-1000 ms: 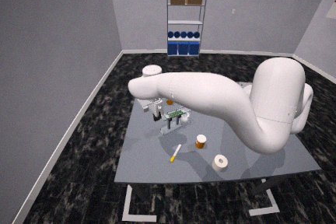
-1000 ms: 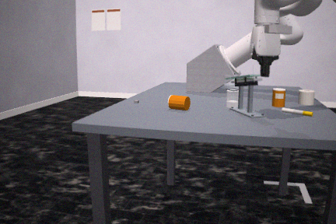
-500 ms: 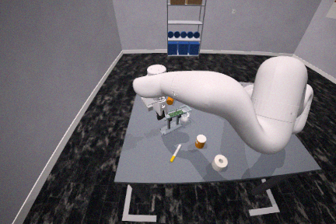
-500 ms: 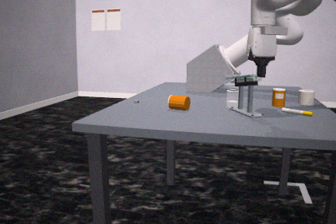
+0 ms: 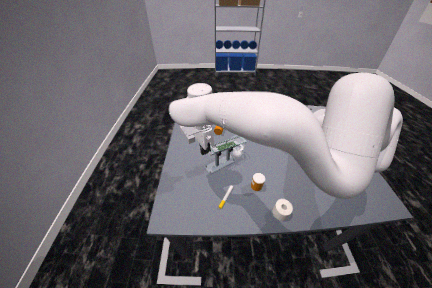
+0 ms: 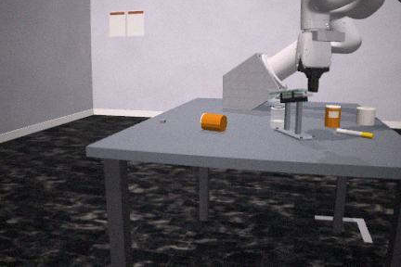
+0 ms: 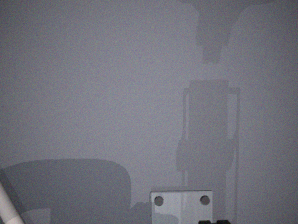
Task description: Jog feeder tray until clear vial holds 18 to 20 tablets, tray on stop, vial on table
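Note:
The feeder tray (image 6: 290, 94) is a thin green plate on a two-post stand (image 6: 292, 117) in the middle of the table; it also shows in the top view (image 5: 227, 146). The clear vial (image 6: 277, 116) stands upright on the table beside the stand, under the tray's left end; it shows small in the top view (image 5: 238, 151). My gripper (image 6: 313, 86) is shut, pointing straight down with its tips at the tray's right end; I cannot tell whether they touch. In the top view the gripper (image 5: 203, 149) is partly hidden by my arm. The wrist view shows mostly the table, with a pale plate at the bottom edge.
An orange bottle (image 6: 213, 121) lies on its side left of the stand. An upright orange bottle (image 6: 332, 116), a white roll (image 6: 366, 116) and a white-and-yellow pen (image 6: 355, 133) are to the right. A grey wedge block (image 6: 249, 82) stands behind.

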### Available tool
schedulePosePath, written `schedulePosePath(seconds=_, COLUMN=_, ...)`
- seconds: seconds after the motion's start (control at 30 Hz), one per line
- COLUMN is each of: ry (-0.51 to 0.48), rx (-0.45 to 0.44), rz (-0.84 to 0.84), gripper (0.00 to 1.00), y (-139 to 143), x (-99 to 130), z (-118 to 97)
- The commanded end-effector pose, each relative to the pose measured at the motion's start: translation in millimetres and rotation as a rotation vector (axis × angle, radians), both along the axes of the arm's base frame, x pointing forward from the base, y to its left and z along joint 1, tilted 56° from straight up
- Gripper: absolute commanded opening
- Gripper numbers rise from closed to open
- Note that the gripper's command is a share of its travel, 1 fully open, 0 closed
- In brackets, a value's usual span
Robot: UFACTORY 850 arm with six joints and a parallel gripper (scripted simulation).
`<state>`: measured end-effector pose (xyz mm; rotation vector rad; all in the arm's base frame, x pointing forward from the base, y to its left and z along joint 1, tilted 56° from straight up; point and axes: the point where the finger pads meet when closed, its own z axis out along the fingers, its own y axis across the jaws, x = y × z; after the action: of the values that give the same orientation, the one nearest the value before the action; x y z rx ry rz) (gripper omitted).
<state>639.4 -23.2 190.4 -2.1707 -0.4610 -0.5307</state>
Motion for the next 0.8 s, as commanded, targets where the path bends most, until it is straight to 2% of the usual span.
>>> schedulePosePath(seconds=0.0, ry=-0.004, rx=-0.001, rz=-0.001, gripper=0.00, y=-0.8, x=13.9, z=11.1)
schedulePosePath(seconds=0.53, ry=-0.004, rx=-0.001, rz=-0.001, gripper=0.00, y=-0.8, x=13.1, z=10.4)
schedulePosePath(seconds=0.77, ry=-0.004, rx=-0.001, rz=-0.001, gripper=0.00, y=-0.9, x=-1.5, z=-0.7)
